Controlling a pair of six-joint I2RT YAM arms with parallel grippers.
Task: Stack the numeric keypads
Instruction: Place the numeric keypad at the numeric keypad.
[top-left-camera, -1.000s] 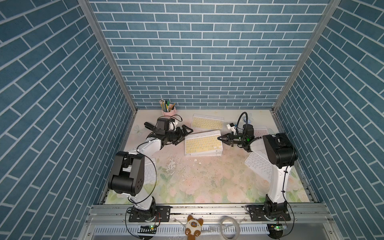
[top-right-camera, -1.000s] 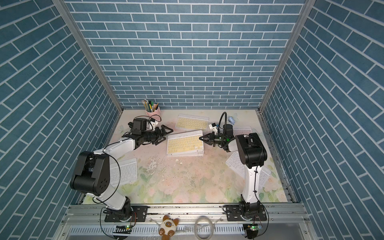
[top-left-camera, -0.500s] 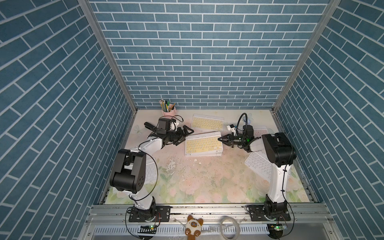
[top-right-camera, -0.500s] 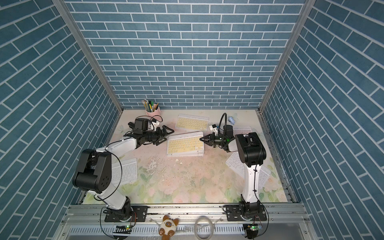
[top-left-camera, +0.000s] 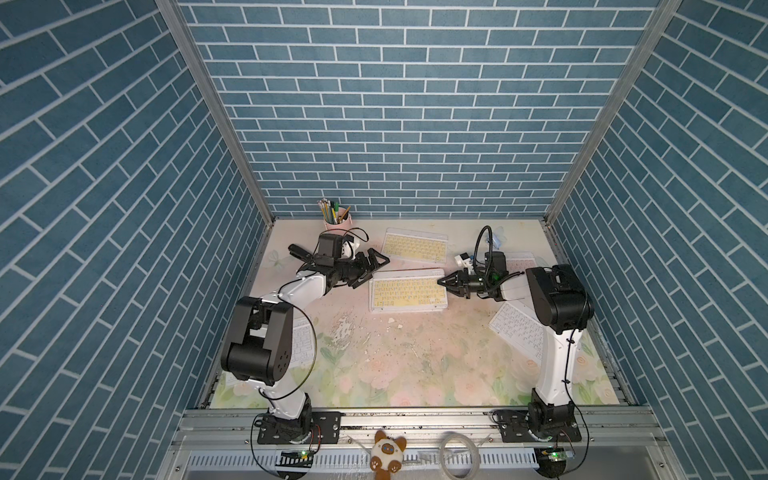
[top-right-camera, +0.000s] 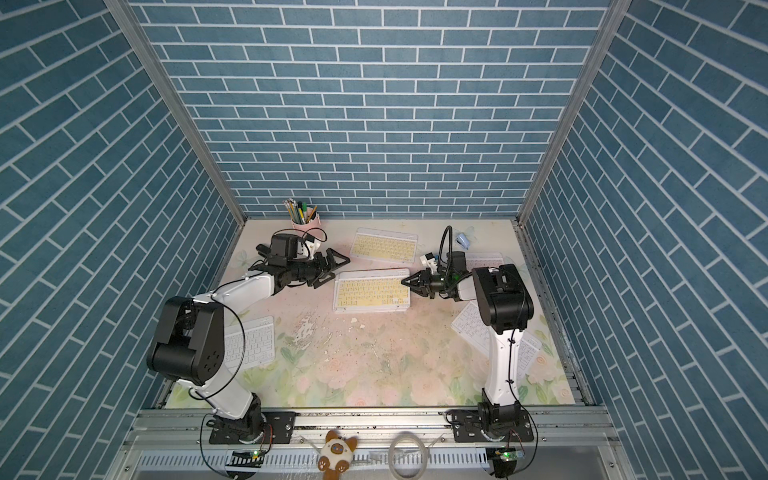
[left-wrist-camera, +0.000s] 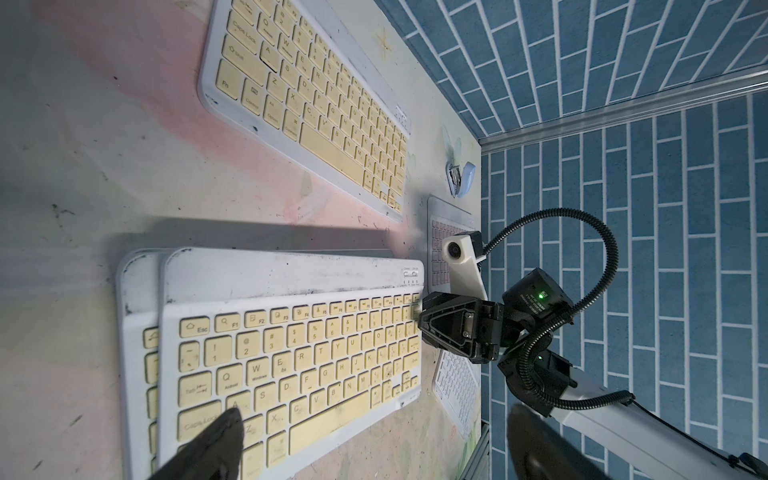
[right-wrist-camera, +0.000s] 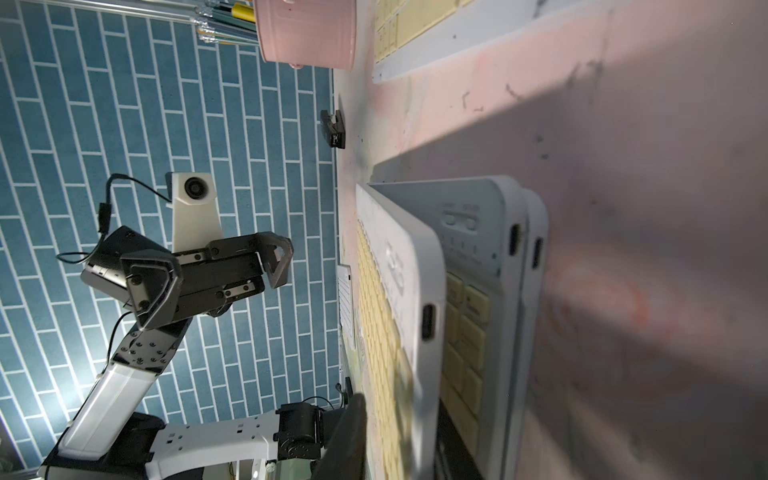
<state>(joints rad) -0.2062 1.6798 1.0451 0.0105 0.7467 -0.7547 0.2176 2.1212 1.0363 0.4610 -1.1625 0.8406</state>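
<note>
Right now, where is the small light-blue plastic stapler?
In a top view the small light-blue plastic stapler lies right of centre near the back wall, between the far yellow-keyed white keyboard and the pink-keyed white keyboard.

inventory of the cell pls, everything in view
keypad stack: at least 2, yellow keys, centre
yellow keypad: 1, yellow, back centre
pink keypad: 1, pink, back right
white keypads: 2, white, front right; front left
pen cup: 1, pink, back left
black stapler: 1, black, left edge
light-blue stapler: 1, blue, back right
plush cat: 1, cream, front rail
left gripper: 1, black, open, left of stack
right gripper: 1, black, stack's right end
</note>
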